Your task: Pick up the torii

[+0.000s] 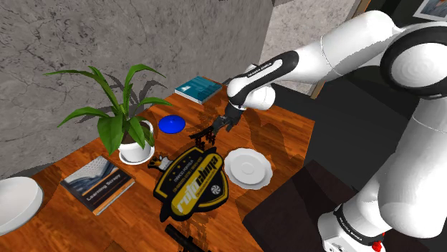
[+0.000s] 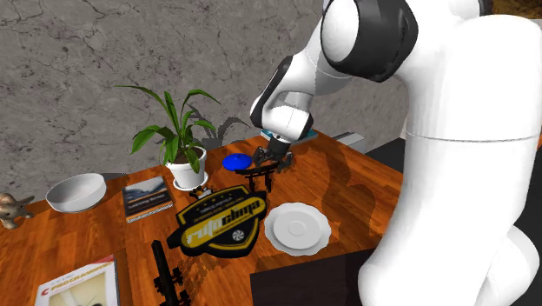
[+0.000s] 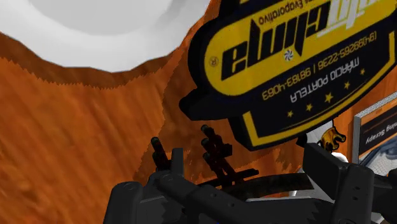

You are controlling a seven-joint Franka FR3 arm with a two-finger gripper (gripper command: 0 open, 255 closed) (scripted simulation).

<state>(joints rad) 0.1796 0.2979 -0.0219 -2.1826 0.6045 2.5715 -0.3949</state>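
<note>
The torii [image 1: 206, 136] is a small black gate with two posts and crossbeams. It stands on the wooden table [image 1: 286, 132], between the blue disc and the white plate. My black gripper [image 1: 223, 125] comes down on it from the shoulder view's right and is open around its top beam. The second exterior view has the torii [image 2: 261, 176] under the gripper [image 2: 274, 161], its legs pointing down at the table. In the wrist view the torii [image 3: 216, 156] sits between the gripper [image 3: 245, 178] fingers, posts pointing away toward the table.
Close to the torii lie a white plate [image 1: 248, 168], a black and yellow sign [image 1: 197, 185] and a blue disc [image 1: 172, 124]. A potted plant [image 1: 132, 136], two books [image 1: 97, 182] [image 1: 198, 89], a white bowl [image 1: 14, 204] and a black object [image 1: 183, 240] stand farther off.
</note>
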